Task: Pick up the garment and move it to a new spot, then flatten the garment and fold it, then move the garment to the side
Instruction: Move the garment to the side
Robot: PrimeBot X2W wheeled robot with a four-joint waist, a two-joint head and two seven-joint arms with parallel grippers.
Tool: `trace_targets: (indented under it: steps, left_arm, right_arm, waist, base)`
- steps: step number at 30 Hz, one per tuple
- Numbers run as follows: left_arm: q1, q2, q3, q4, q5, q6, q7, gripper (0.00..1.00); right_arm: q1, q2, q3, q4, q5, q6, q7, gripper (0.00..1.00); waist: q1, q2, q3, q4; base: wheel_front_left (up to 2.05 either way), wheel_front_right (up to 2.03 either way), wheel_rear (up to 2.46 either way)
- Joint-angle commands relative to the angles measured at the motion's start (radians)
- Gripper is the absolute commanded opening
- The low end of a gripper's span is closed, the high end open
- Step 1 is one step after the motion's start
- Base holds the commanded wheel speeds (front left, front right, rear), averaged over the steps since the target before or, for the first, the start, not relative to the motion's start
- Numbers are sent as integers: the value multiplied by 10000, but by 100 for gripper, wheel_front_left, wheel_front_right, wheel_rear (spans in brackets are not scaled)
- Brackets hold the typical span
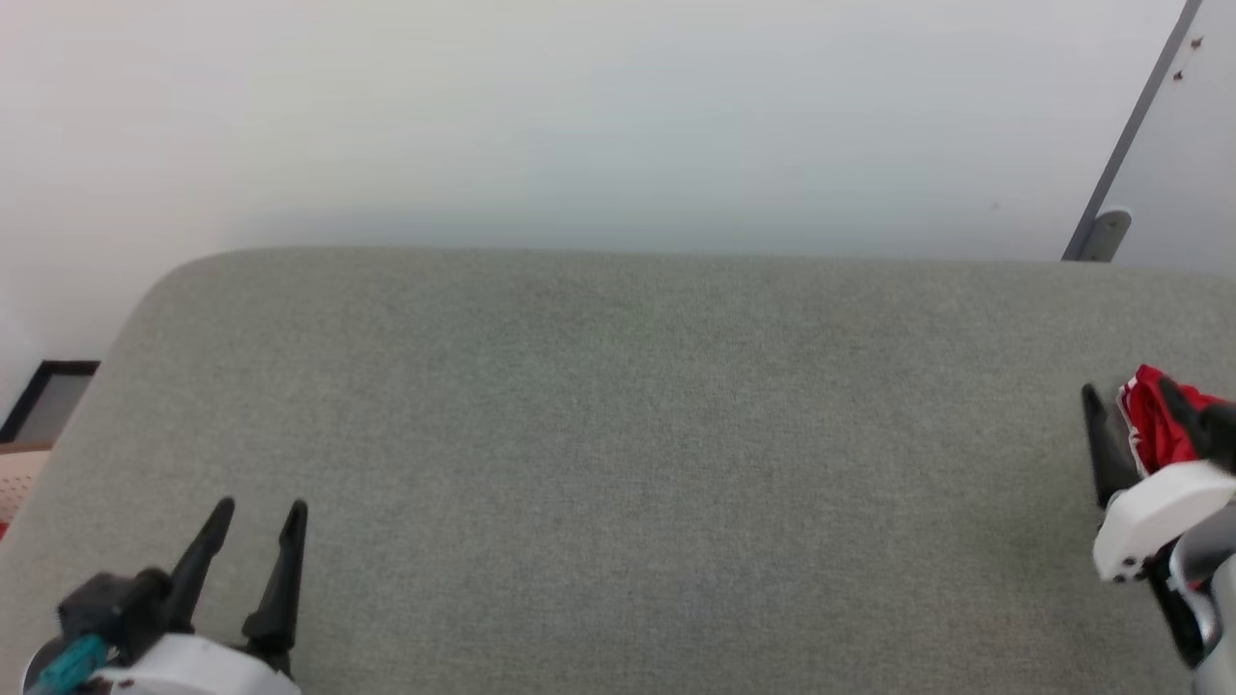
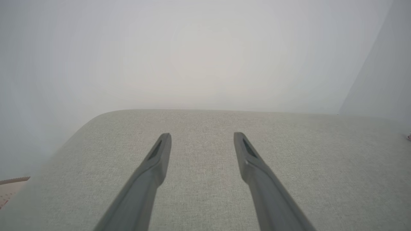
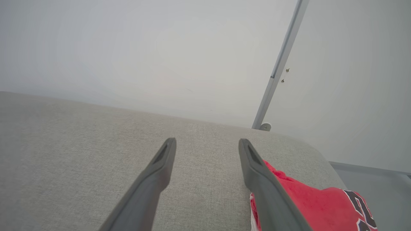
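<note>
**Figure: both tools released, the garment unhandled at the bench's right end.** My left tool (image 1: 261,510) hangs over bare grey bench (image 1: 618,434) at the lower left, jaws wide apart and empty; the left wrist view (image 2: 202,136) shows nothing but bench cloth between them. My right tool (image 1: 1132,394) is equally spread and grips nothing. The garment (image 1: 1154,425) lies bunched at the far right of the bench. In the right wrist view (image 3: 208,141) its red cloth (image 3: 314,205), with part of the black lettering showing, sits just outside the right-hand finger, near the bench's rounded corner. I cannot tell whether that finger touches it.

Hazards, as I judge them:
- Closing here would pinch only air, since the heap lies outside the jaws.
- A sideways sweep to centre on it could shove the heap over the near edge.
- A grip on one loose fold may drag the rest or slip.
</note>
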Motion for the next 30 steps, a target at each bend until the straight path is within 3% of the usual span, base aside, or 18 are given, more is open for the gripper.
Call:
trace_targets:
  steps: [1, 9, 16, 30]
  left_arm:
    - [294, -61, 177, 24, 112, 10, -40, 100]
    - [1008, -197, 975, -21, 312, 3, -40, 100]
    - [1549, -408, 1507, -200, 656, -9, -40, 100]
    - [2083, -517, 1603, -364, 583, -17, -40, 100]
  right_arm:
    - [334, 148, 26, -113, -61, -18, -209, 100]
    - [1499, 606, -269, -893, -472, -18, -567, 100]
    - [2809, 1158, -992, -2673, -951, -18, -587, 100]
    - [4480, 1945, -1394, -4378, -1389, -18, -589, 100]
  waist:
    - [0, 0, -236, 82]
    - [0, 0, -476, 86]
    - [0, 0, -583, 66]
    - [0, 0, -571, -36]
  base:
    - [0, 0, 0]
    - [0, 0, 0]
    - [0, 0, 0]
    - [0, 0, 0]
